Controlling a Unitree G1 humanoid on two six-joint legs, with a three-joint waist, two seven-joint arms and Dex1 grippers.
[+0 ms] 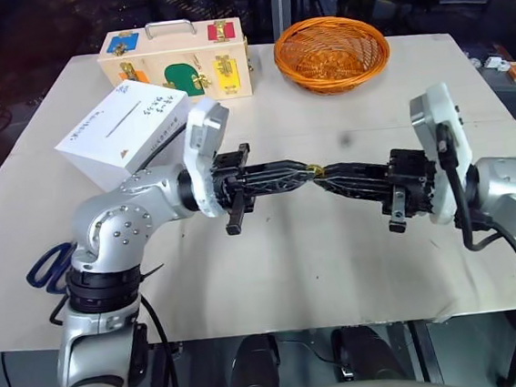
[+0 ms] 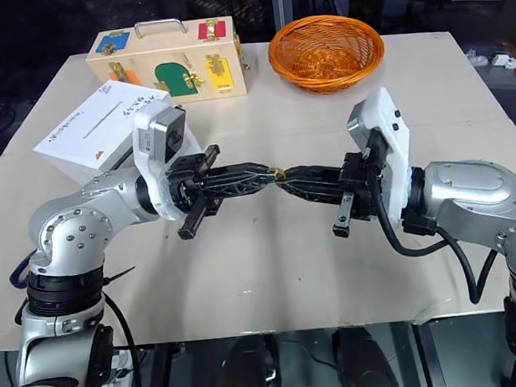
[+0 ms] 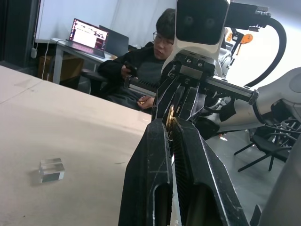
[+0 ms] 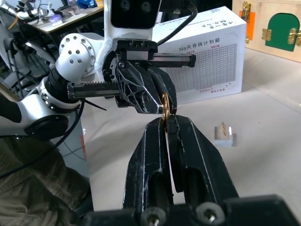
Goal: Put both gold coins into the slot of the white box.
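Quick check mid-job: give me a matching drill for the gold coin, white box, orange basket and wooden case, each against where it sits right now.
Things:
1. gold coin
2. white box
3. orange basket
4. wooden case

Places:
A. far edge of the table, right of the wooden case
B. pinched between the two gripper tips, above the table
C. far edge, latches facing the robot
D. on the table, behind the left arm

Pairs: 1-B, 2-D, 3-A, 4-C

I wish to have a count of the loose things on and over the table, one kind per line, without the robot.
white box: 1
wooden latch case: 1
orange wicker basket: 1
gold coin: 1 sure; a glint on the block may be another
clear block: 1
blue-handled scissors: 1
Total: 6
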